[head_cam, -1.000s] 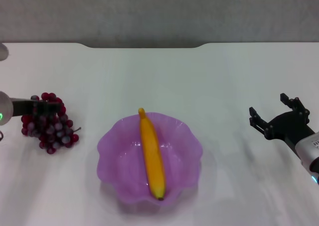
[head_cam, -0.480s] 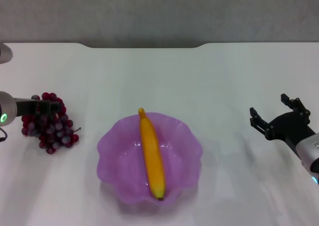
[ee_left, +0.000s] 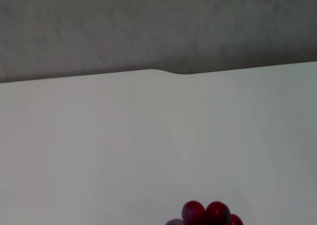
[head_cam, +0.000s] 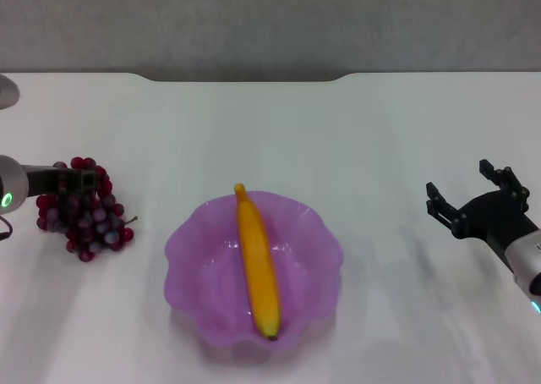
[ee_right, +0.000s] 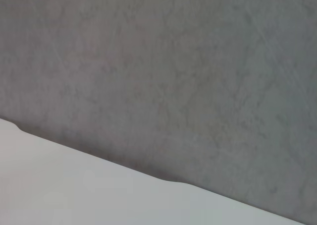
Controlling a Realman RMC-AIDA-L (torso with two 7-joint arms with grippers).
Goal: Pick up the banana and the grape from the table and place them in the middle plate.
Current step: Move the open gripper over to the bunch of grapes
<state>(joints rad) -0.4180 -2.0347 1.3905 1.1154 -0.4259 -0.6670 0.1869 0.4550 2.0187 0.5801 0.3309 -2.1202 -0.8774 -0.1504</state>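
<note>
From the head view, the banana (head_cam: 257, 264) lay lengthwise in the middle plate (head_cam: 188, 257), its dark tip at the near rim and its stem end at the far rim. The plate sat on the table (head_cam: 372, 147), near the front and about midway between my two arms. The grape (head_cam: 83, 211) rested on the table well to the plate's left. My left gripper (head_cam: 78, 179) was right over the top of the bunch, reaching in from the left edge; whether its fingers were apart or together I could not tell. My right gripper (head_cam: 469, 197) hung above the table well to the plate's right, its fingers spread apart and holding nothing.

In my left wrist view, a few red grapes (ee_left: 205, 212) showed at the picture's edge, with bare table (ee_left: 148, 136) beyond.

My right wrist view showed only a strip of table (ee_right: 59, 190) and grey wall (ee_right: 173, 76).
</note>
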